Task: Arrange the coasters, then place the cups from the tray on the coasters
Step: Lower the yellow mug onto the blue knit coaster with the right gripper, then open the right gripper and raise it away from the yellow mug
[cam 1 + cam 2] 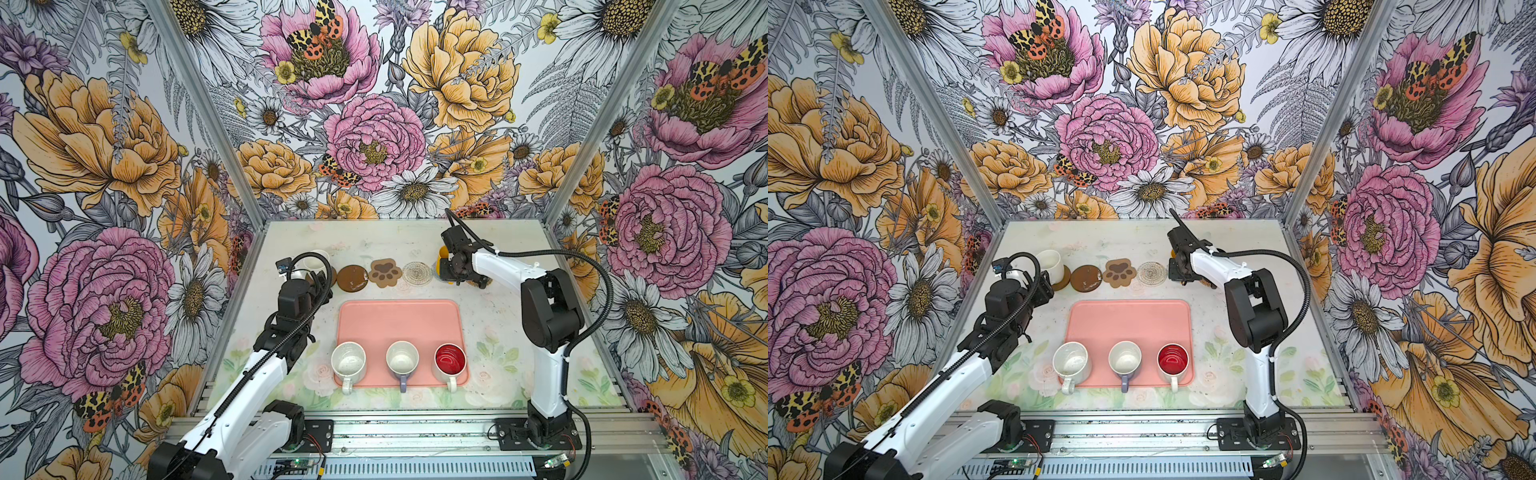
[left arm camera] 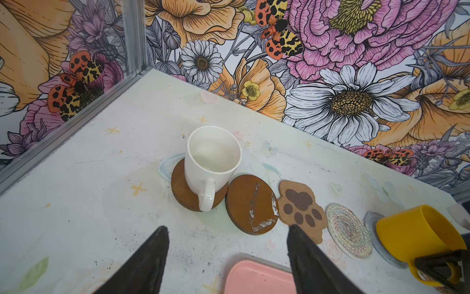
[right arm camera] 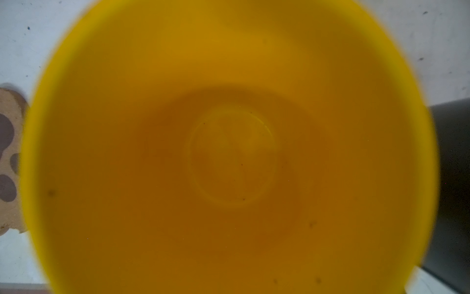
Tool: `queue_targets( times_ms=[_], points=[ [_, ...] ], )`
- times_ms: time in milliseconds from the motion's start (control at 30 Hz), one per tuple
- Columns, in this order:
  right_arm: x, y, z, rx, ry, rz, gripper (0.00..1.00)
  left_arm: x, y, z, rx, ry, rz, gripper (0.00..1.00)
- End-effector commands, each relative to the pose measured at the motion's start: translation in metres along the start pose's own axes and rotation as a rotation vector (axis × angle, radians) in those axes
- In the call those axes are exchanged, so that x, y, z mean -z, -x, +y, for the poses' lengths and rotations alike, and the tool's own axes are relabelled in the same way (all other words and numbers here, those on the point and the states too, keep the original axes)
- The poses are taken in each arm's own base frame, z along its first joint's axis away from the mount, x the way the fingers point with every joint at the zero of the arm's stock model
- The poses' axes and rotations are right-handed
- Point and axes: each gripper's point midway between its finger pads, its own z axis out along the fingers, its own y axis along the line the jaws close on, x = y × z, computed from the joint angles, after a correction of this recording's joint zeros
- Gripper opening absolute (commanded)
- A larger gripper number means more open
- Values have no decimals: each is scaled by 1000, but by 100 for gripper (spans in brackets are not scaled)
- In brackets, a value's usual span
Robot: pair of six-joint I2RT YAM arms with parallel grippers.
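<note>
The left gripper [image 2: 227,229] is held wide open and empty, near the white mug [image 2: 211,163], which is set on a brown coaster [image 2: 183,191]. The yellow mug [image 2: 412,234] is clamped by its handle in the right gripper [image 2: 437,267] and tilted over the blue coaster [image 2: 371,224]; contact cannot be judged. On the tray [image 1: 399,320] three mugs [image 1: 402,357] are seen.

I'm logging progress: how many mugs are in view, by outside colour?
White: 3 – plain white mug, speckled white mug, red-lined white mug
Lavender: 1 – lavender mug
Yellow: 1 – yellow mug
Total: 5.
</note>
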Motion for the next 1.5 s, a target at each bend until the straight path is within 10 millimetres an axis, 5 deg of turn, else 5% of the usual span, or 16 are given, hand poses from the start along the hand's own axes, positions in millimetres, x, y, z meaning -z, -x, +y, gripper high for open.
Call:
queue_targets(
  times_ms=[0,167,700,867,1100,1467],
  points=[
    [1,0,0,-16,5,-13,0,2,-1,2,14,-8,0,75],
    [3,-4,0,-17,3,-10,0,5,0,2,16,-13,-5,75],
    [15,-2,-2,-23,3,-33,42,7,4,2,18,-16,-16,75],
    [31,3,0,-24,22,-63,47,8,3,2,18,-17,-15,75],
    [82,14,14,-18,81,-162,50,8,4,3,21,-18,-16,75],
    [209,38,45,37,122,-477,53,6,2,3,25,-10,-9,75]
  ],
)
